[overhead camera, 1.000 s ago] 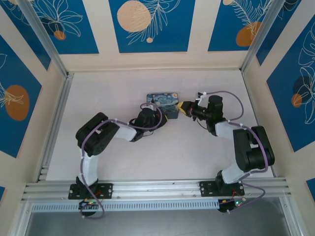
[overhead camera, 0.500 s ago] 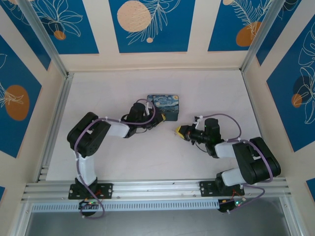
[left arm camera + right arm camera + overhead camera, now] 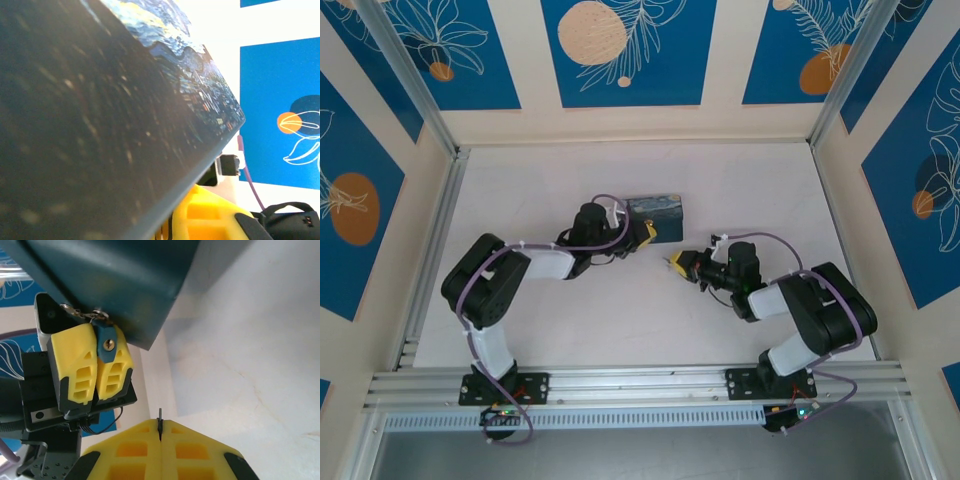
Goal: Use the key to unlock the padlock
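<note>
As our left tool (image 3: pixel 644 231) pinches the teal padlock (image 3: pixel 107 344) at the corner of the swirl-painted box (image 3: pixel 658 209), the keyhole (image 3: pixel 109 344) faces right. Near it, above the surface (image 3: pixel 620 320), our right tool (image 3: pixel 676 264) is clenched on the thin key (image 3: pixel 160 420). We judge we are mid-approach; next, the blade must line up with that keyhole and slide in.

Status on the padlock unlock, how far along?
Done: right hand holds the key, tip poking out; left hand grips the padlock at the box's corner, keyhole facing the key. In hand: alignment, with a clear gap between key and keyhole. Left: insert, turn, pop it open.
</note>
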`<state>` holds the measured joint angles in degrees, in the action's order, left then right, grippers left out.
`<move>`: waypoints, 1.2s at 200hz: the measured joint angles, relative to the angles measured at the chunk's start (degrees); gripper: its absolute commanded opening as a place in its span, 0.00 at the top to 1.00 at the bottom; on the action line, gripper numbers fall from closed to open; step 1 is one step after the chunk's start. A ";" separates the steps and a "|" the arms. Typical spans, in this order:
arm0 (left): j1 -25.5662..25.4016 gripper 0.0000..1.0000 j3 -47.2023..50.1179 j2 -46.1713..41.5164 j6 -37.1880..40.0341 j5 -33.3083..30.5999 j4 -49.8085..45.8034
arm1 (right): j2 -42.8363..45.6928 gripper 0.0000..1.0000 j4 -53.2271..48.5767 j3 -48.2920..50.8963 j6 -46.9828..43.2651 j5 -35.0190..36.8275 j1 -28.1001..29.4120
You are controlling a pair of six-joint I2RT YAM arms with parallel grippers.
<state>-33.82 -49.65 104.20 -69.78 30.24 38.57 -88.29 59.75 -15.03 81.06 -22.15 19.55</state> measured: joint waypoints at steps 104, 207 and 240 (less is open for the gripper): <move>1.09 1.00 0.94 -1.20 -3.65 2.32 2.27 | -0.44 1.00 5.01 -2.19 4.66 4.00 1.88; 1.09 1.00 0.94 -1.18 -6.88 2.82 4.61 | -3.96 1.00 10.34 -5.51 5.20 4.42 1.86; 1.11 1.00 0.94 -1.18 -7.74 2.82 5.40 | -5.55 1.00 11.78 -5.51 6.40 4.70 1.86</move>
<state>-32.71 -48.71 103.02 -77.52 33.06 43.97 -93.84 71.53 -20.53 87.46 -17.45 21.41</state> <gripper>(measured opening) 0.098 0.060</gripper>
